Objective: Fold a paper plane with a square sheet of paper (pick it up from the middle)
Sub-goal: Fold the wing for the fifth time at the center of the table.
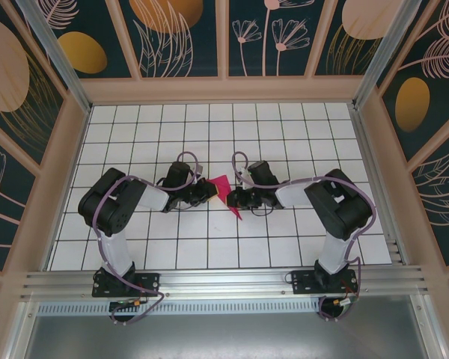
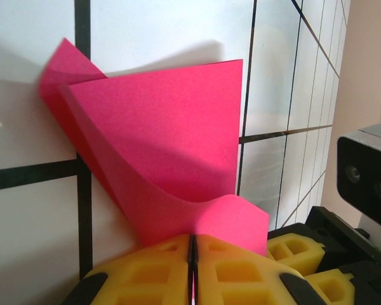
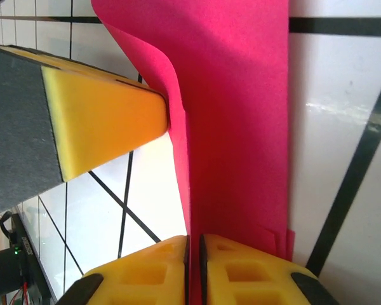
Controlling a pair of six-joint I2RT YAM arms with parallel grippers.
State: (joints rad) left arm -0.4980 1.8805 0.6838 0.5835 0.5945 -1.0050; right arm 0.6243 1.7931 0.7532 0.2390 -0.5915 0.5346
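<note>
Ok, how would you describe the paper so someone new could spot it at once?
Look at the centre of the white gridded table. There the left fingers and right fingers both pinch a creased magenta-pink paper that tapers to a point. It is the only pink thing on the tiles.

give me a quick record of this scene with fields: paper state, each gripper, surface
object: pink paper, partly folded, layered, one pointed corner
paper shape: bowed in a curve, not flat
left gripper: shut on the pink paper's edge
right gripper: shut on the pink paper, coming from the opposite side
position: near the middle of the table, between the two arms
surface: white tiles with black grid lines
plane finished: no, not a narrow dart yet
</note>
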